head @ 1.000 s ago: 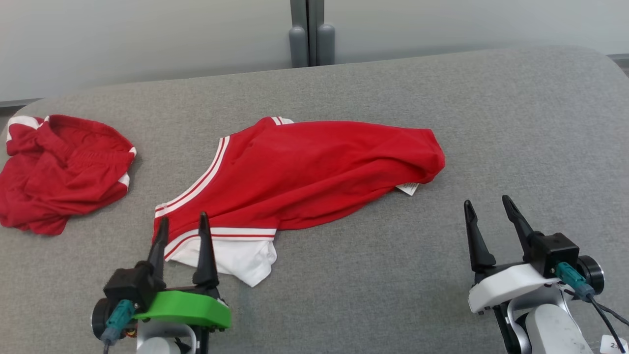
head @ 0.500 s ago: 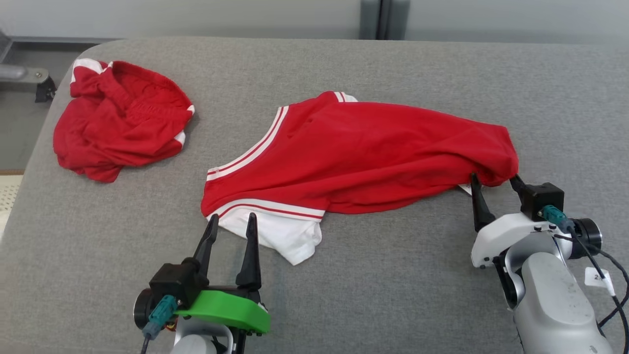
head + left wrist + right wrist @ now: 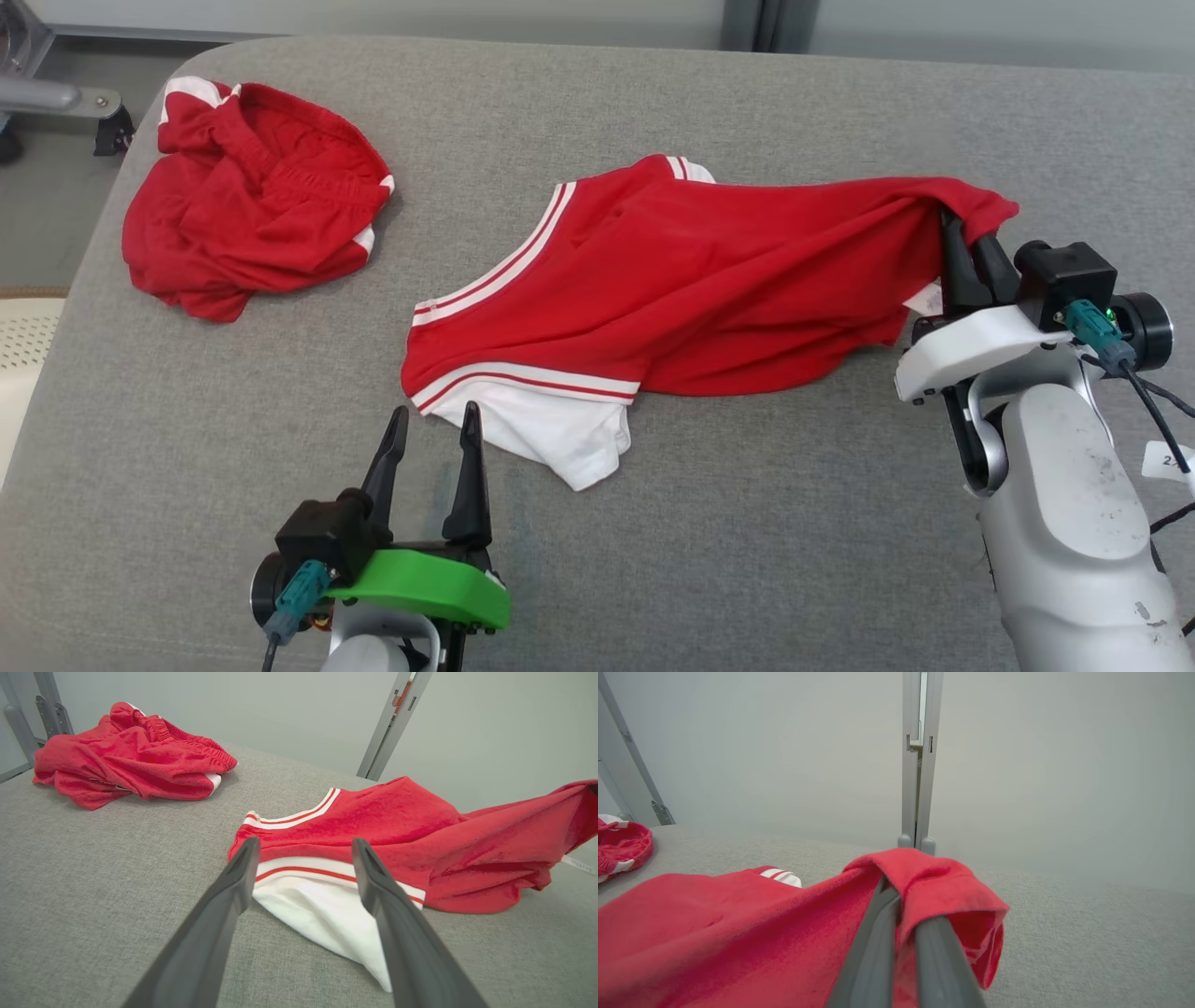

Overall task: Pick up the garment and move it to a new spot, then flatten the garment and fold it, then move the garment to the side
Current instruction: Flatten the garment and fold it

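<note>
The garment [image 3: 672, 289] is a red jersey with white stripes and a white sleeve, spread across the middle of the grey table [image 3: 766, 523]. My right gripper [image 3: 963, 231] is shut on its right end, which is lifted off the table and drapes over the fingers [image 3: 896, 933]. The left end still lies flat. My left gripper [image 3: 431, 420] stands open just short of the white sleeve [image 3: 551, 439]. In the left wrist view that gripper [image 3: 303, 847] frames the striped hem of the garment [image 3: 383, 844] without touching it.
A second red garment [image 3: 252, 196] lies crumpled at the table's far left corner, also seen as a red heap [image 3: 126, 756] in the left wrist view. A grey post [image 3: 917, 760] stands behind the table against a pale wall. The table's left edge [image 3: 56, 355] is close.
My right gripper has reached the garment's right end, shut on it and lifted it. The head camera has shifted, so the whole scene sits differently. The left gripper holds its place by the white sleeve.
</note>
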{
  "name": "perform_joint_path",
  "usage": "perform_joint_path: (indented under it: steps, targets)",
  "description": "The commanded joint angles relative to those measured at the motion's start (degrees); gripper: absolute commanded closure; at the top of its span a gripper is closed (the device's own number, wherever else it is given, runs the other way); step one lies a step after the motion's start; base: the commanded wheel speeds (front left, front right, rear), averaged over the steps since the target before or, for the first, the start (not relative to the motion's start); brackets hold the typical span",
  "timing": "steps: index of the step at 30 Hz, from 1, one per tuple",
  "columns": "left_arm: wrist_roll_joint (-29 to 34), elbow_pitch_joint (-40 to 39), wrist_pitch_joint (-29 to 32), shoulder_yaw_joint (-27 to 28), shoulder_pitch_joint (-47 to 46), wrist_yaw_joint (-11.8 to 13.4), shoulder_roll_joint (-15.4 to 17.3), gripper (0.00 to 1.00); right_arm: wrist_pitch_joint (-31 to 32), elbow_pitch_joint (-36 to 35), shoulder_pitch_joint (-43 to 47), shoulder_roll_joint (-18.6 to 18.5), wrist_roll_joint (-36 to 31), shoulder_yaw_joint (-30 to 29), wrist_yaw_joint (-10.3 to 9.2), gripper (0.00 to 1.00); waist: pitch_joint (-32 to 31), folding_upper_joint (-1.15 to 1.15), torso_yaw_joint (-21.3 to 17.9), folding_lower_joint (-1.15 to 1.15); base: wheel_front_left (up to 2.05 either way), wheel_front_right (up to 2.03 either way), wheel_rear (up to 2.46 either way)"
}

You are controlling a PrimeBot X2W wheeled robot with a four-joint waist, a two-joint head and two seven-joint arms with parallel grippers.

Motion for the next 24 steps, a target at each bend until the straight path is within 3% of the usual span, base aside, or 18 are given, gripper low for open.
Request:
perform_joint_path:
  steps: [1, 10, 14, 18, 24]
  targets:
    - [-0.09, -0.09, 0.02, -0.01, 0.47, 0.21, 0.12, 0.0, 0.18, -2.05, 1.88, -0.25, 0.07, 0.3, -0.08, 1.0, -1.56, 0.0, -1.75, 0.0, 0.0, 0.0, 0.0]
    - [0.01, -0.52, 0.01, 0.15, 0.96, 0.33, 0.13, 0.0, 9.61, -25.69, 11.41, -0.12, 2.41, 1.71, -0.08, 1.0, -2.63, 0.0, -3.13, 0.0, 0.0, 0.0, 0.0]
    - [-0.02, -0.76, 0.02, 0.19, 0.45, 0.0, 0.13, 0.0, 14.44, -31.77, 13.95, -0.9, 3.0, 0.85, -0.08, 1.0, -2.0, 0.0, -2.63, 0.0, 0.0, 0.0, 0.0]
    - [-0.33, -1.07, 0.01, -0.47, -0.81, -0.12, 0.13, 0.0, 18.78, -27.42, 10.7, -3.31, 4.64, -0.14, -0.08, 1.0, -0.56, 0.0, -1.22, 0.0, 0.0, 0.0, 0.0]
    - [-0.81, -0.77, 0.02, -2.2, -2.7, -0.18, 0.13, 0.0, 20.25, -10.4, 0.96, -10.53, 4.52, -2.61, -0.08, 1.0, 2.67, 0.0, 2.73, 0.0, 0.0, 0.0, 0.0]
